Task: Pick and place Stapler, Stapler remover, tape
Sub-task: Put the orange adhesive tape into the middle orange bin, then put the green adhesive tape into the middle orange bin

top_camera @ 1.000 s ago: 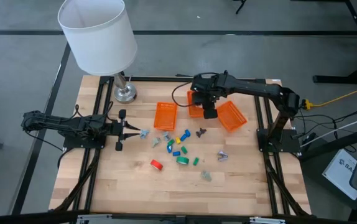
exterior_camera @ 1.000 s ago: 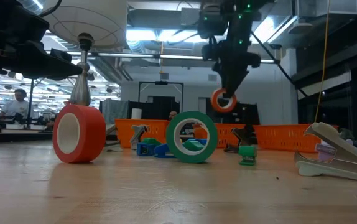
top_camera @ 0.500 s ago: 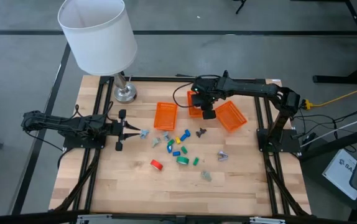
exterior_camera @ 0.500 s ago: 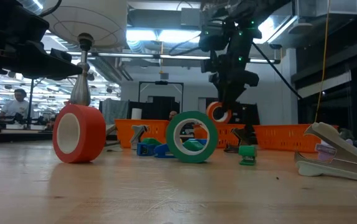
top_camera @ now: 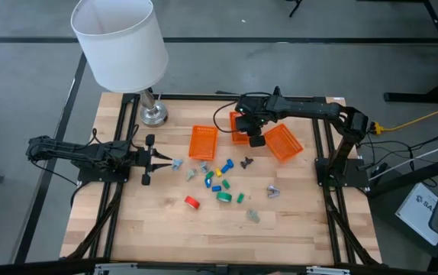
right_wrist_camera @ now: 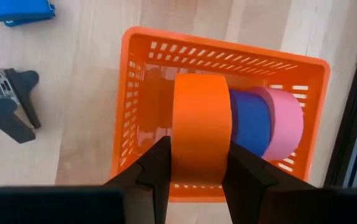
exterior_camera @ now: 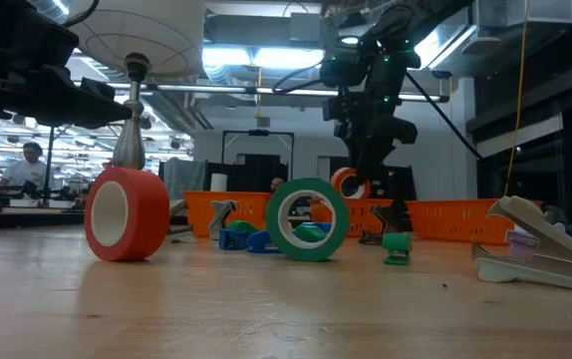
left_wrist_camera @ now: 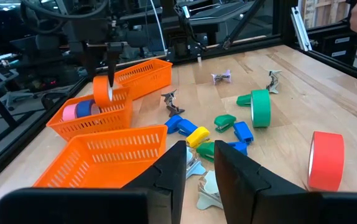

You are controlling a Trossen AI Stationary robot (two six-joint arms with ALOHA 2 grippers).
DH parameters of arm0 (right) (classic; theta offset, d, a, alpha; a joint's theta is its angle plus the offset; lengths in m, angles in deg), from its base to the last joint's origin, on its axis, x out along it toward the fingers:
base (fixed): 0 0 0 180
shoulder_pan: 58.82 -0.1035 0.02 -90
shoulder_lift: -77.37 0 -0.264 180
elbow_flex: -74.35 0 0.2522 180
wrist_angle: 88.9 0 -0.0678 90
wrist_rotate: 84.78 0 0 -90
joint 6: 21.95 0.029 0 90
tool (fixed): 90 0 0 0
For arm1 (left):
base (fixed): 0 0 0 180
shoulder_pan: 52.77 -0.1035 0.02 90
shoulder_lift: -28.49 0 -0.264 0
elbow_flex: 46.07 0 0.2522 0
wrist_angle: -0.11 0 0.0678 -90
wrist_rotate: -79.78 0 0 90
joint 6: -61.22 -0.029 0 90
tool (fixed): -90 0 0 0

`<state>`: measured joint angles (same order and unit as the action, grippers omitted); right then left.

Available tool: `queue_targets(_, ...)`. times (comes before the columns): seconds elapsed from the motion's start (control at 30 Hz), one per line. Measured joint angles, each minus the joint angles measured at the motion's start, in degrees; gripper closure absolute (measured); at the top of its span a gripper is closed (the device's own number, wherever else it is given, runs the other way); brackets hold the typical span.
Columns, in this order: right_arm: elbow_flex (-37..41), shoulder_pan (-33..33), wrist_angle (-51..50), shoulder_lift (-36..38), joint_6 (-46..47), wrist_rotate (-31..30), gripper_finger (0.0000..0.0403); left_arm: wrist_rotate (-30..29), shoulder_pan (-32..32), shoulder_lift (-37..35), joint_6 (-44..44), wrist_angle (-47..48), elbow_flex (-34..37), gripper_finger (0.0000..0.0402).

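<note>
1. We have the right end effector (right_wrist_camera: 194,168) clamped on an orange tape roll (right_wrist_camera: 201,127), hanging directly above the middle orange basket (right_wrist_camera: 135,93) at about one o'clock from the tabletop's centre.
2. In that basket we can already see a blue roll (right_wrist_camera: 248,127) and a pink roll (right_wrist_camera: 284,121) standing on edge, so some of the tape sorting looks done.
3. From the left wrist view, the orange roll hangs at the basket's rim, just beside the two rolls already inside; we judge it is close to release but not yet dropped.
4. Over at nine o'clock, our left end effector (top_camera: 175,163) waits well above the tabletop (top_camera: 165,229), its fingers (left_wrist_camera: 172,171) a small way apart and nothing between them.
5. Still out on the wood: a red tape roll (top_camera: 192,202) near six o'clock and a green tape roll (top_camera: 223,197) just right of it.
6. The small blue, yellow and green staplers (top_camera: 219,174) cluster at the centre, with metal staple removers (top_camera: 272,191) scattered around, one dark one (top_camera: 247,162) near the baskets.
7. The left basket (top_camera: 203,141) and right basket (top_camera: 283,142) show nothing inside that we can make out, so we reckon most of the job remains.
</note>
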<state>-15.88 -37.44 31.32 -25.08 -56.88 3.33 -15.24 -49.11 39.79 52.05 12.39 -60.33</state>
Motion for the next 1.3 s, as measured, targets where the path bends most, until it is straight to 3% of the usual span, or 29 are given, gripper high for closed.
queue_targets(0.37,0.0,2.23,1.02,-0.32,6.11,0.04,0.0265,0.0,0.0,0.01,0.0,0.0,0.02,0.0323)
queue_targets(0.77,-0.02,2.5,2.3,-2.89,5.98,0.03,0.0246,0.02,-0.01,-0.01,-0.01,-0.01,0.0,0.0323)
queue_targets(1.3,-2.71,1.0,0.49,-2.54,5.98,-6.05,0.0245,0.04,0.0,-0.01,-0.02,0.0,0.02,0.0324)
